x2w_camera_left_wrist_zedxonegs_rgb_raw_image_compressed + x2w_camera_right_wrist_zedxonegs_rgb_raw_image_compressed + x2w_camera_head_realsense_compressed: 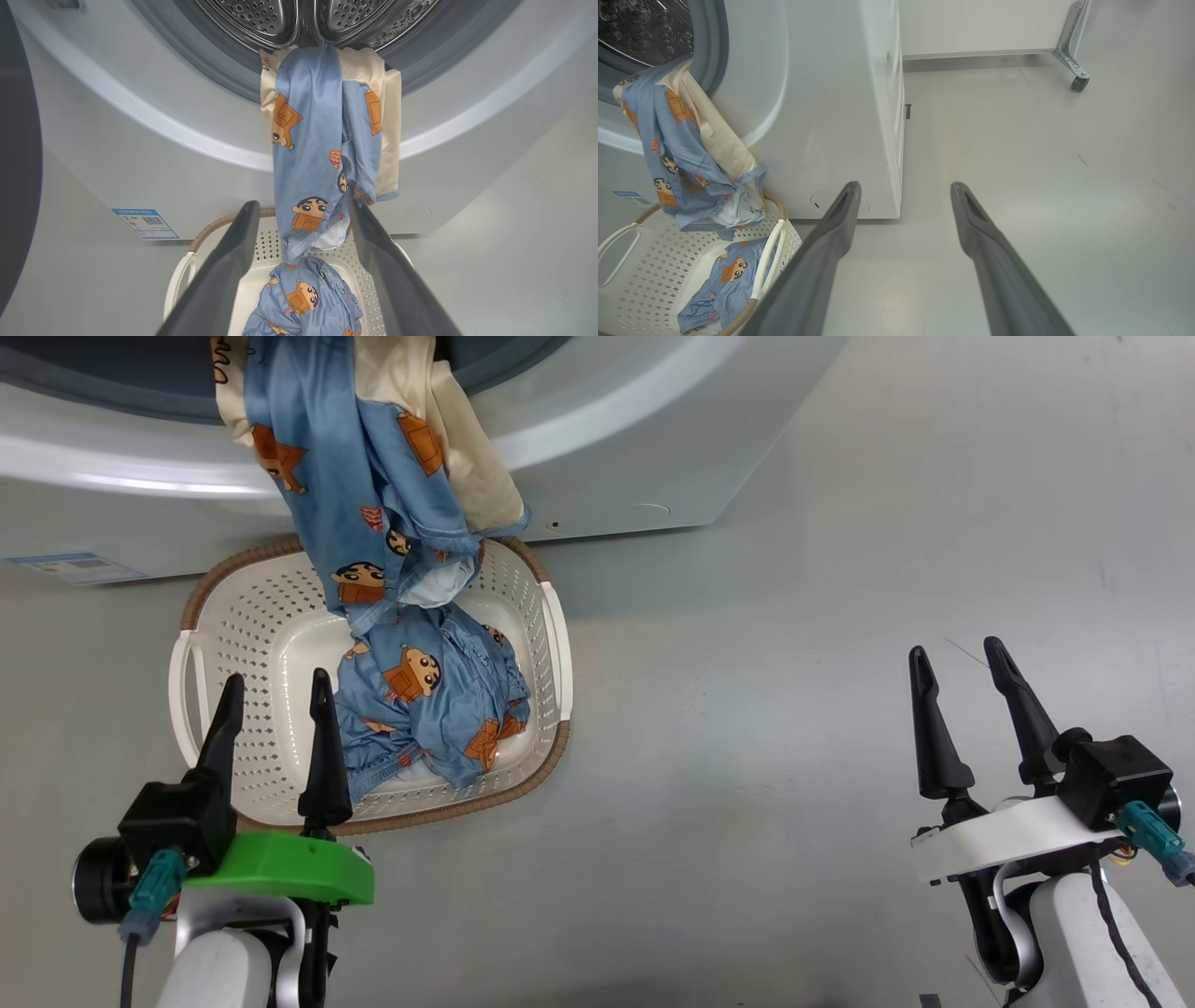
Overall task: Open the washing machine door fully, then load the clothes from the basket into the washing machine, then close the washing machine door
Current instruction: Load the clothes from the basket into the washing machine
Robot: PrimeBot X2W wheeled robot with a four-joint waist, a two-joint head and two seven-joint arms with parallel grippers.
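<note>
The washing machine [597, 476] stands with its steel drum [261, 18] exposed. The washing machine door [18, 163] shows as a dark curved rim at the left edge of the left wrist view, swung aside. One of the clothes [373, 476], blue with cream, hangs over the gasket lip down to the basket [271, 607]. Another blue garment [429, 700] lies bunched in the basket. My left gripper [275, 686] is open over the basket's near left part, holding nothing. My right gripper [957, 651] is open above bare floor, far right of the basket.
A blue-edged sticker [145, 223] sits low on the washer front. In the right wrist view the washer's side panel [878, 116] faces open grey floor [1041, 186], with a white unit on a caster [1078, 84] further back.
</note>
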